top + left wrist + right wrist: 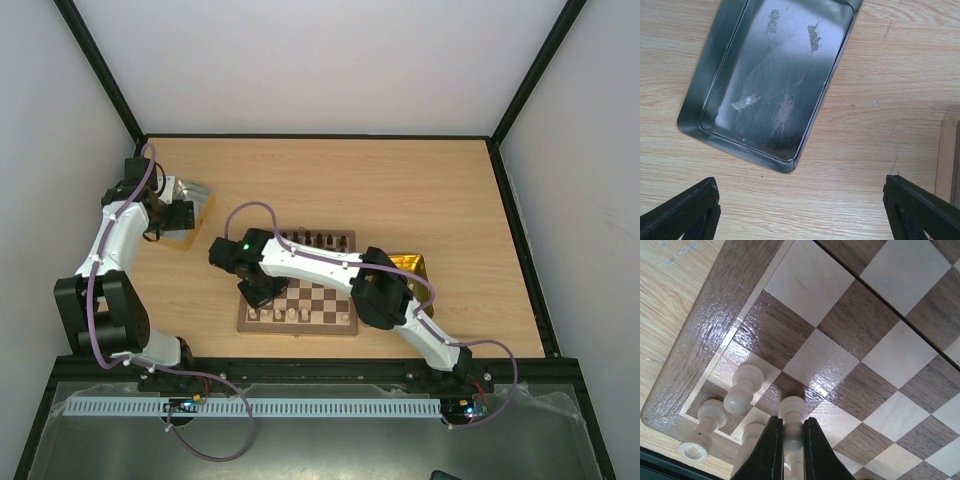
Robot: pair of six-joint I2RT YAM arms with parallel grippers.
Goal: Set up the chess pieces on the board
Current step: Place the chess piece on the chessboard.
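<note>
The tabletop [875,150] is seen beneath the left tool [800,182], spread wide, with a silver tray [765,85] just ahead; the board [850,340] is seen under the right tool [792,432], which is closed on a cream chess piece [792,409]; other cream pieces [742,387] are seen just left of it.

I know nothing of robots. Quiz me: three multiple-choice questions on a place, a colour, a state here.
1. From the checkered wooden chessboard, the silver metal tray lies: A) left B) right C) on it
2. The turned wooden chess piece in the right gripper is: A) dark brown B) red C) cream
3. The left gripper is: A) shut on a piece B) open, empty C) shut on the tray
A, top view shows it off the board's left edge; C, pale wood shows between its jaws; B, its jaws stand wide apart.
</note>
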